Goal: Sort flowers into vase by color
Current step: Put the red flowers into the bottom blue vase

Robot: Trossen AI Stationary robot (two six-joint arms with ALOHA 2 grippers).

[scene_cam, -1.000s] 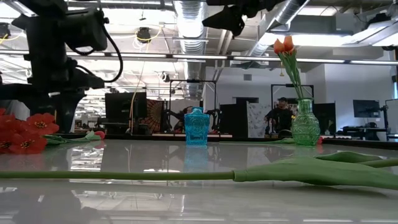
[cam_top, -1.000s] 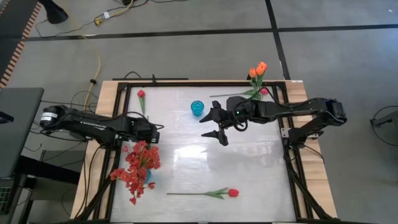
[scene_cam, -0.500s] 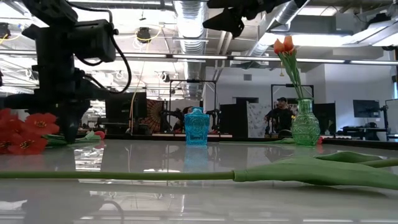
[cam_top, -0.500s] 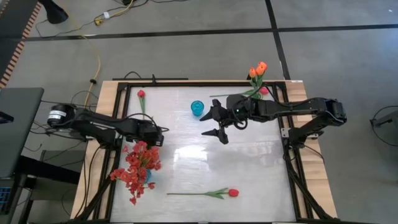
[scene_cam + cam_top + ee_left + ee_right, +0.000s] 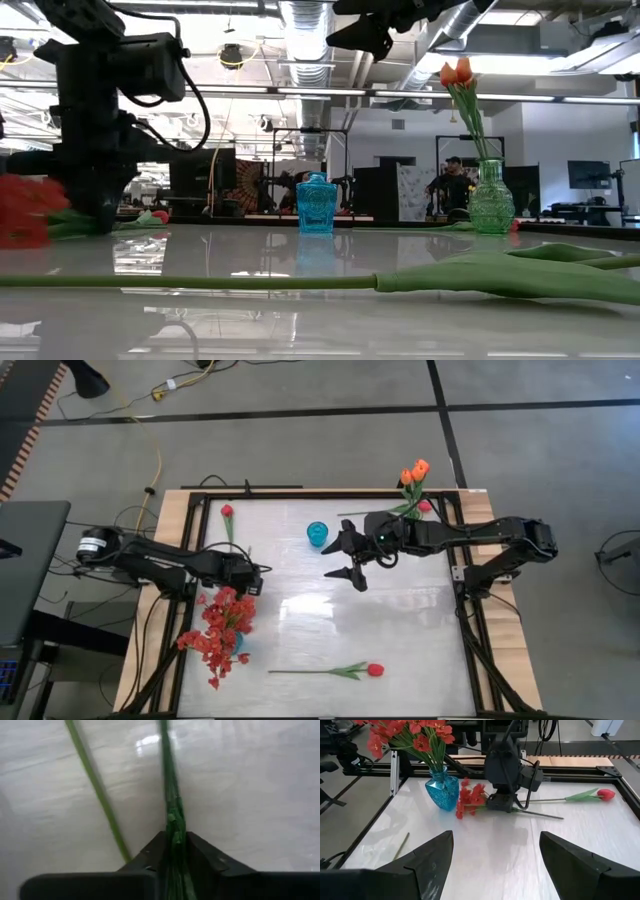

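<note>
The left gripper (image 5: 175, 851) pinches a green stem (image 5: 169, 785) running straight out between its jaws; this red spray (image 5: 470, 800) lies on the table just beside the blue vase (image 5: 441, 791), which holds red blossoms (image 5: 412, 732); the right gripper (image 5: 352, 559) hovers spread, well apart; the green vase (image 5: 491, 200) holds orange tulips (image 5: 456, 72); a small blue vase (image 5: 316, 204) looks empty.

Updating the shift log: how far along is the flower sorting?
Done: orange tulips stand in the green vase, and red sprays fill a blue vase. In hand: the left gripper is shut on a loose spray by its stem. Left: a red tulip and a second red tulip lie loose. The right gripper hovers open.
</note>
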